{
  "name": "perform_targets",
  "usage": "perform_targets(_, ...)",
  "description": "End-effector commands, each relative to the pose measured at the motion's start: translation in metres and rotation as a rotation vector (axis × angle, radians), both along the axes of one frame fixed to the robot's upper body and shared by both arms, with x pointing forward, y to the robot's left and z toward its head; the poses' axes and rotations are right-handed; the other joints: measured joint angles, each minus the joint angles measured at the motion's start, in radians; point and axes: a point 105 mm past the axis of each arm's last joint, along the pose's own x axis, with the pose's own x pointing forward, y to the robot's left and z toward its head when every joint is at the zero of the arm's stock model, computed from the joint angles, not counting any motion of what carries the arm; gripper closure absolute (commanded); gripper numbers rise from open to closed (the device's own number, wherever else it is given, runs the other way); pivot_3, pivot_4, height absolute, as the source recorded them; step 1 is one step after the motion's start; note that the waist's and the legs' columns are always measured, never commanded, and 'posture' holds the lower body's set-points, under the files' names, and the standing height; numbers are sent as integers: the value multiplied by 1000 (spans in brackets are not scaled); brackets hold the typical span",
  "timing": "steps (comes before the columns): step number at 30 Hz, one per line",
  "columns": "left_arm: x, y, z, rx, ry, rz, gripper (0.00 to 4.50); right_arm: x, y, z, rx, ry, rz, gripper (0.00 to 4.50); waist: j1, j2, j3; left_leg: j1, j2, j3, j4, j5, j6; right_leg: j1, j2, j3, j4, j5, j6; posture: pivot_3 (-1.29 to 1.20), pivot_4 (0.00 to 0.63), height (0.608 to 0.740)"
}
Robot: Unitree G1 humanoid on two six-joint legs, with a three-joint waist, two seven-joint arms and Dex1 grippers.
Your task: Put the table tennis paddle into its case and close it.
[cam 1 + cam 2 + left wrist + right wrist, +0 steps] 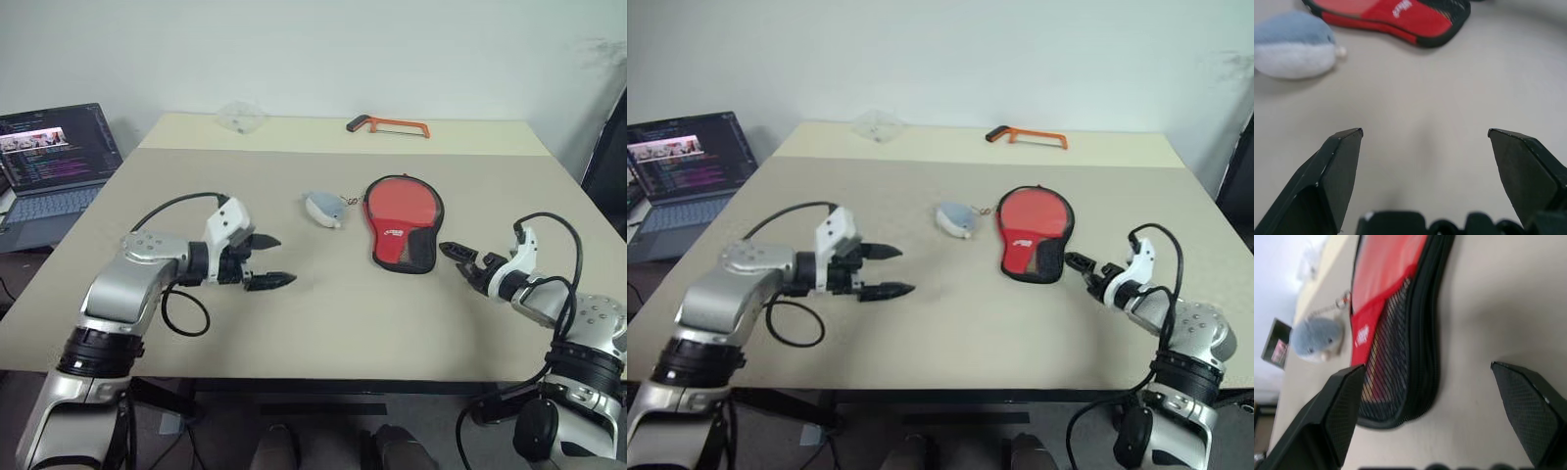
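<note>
The soft paddle-shaped red case with black edging and mesh pocket (pixel 403 223) lies flat mid-table, beside a grey-white plush toy (pixel 324 209). Both grippers — left (pixel 269 261), right (pixel 457 257) — stand wide open, holding nothing.

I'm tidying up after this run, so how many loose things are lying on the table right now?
4: the case at the centre-right, a plush toy just to its left, an orange hacksaw at the far edge, and a clear plastic piece at the far left. Something may be hidden inside the case.
</note>
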Motion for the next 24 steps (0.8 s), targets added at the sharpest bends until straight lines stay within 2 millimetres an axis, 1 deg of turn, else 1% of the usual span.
perform_targets(1, -6, -11, 8, 7, -51, -39, 39, 11, 20, 2, 21, -14, 34, 0, -4, -1, 0, 0, 0, 0, 0, 1, 1, 0, 0, 0, 0, 0, 0, 0, 150, 740)
perform_targets(4, -7, -14, 6, -1, -46, -33, 39, 14, 42, 7, 46, -36, 93, 0, -16, -1, 0, 2, 1, 1, -1, 3, 5, 0, 1, 1, 0, 1, 1, 0, 150, 740)
perform_targets(9, -5, -15, 6, 3, -49, -28, 39, 20, 63, 17, 82, -71, 137, 0, -24, -1, 0, 6, 1, 0, -8, 6, 10, 0, 2, 2, 1, 2, 0, 0, 150, 740)
perform_targets(12, -5, -15, 6, 2, -52, -27, 39, 21, 68, 20, 89, -81, 149, 0, -24, -1, 0, 8, 1, 1, -12, 8, 12, 0, 2, 1, 0, 1, -1, 0, 150, 740)
perform_targets(17, -3, -18, 6, 1, -61, -30, 39, 27, 75, 18, 90, -78, 150, 0, -24, -1, 0, 8, 1, 1, -15, 8, 12, -1, 2, 1, -1, 3, -6, 0, 150, 740)
perform_targets(20, -3, -19, 5, 4, -66, -37, 39, 32, 75, 15, 85, -72, 130, 0, -24, -1, 0, 8, 1, 1, -15, 8, 12, -1, 2, 1, -1, 3, -6, 0, 150, 740)
perform_targets(23, -1, -20, 6, 2, -70, -40, 0, 35, 73, 8, 67, -49, 105, 648, -24, -1, 0, 8, 1, 1, -15, 8, 12, -1, 2, 1, -1, 3, -5, 0, 150, 740)
perform_targets(24, -1, -21, 5, 2, -71, -41, 0, 35, 73, 4, 55, -33, 98, 1027, -25, -1, 0, 8, 1, 1, -15, 8, 12, -1, 2, 1, -1, 3, -5, 0, 150, 740)
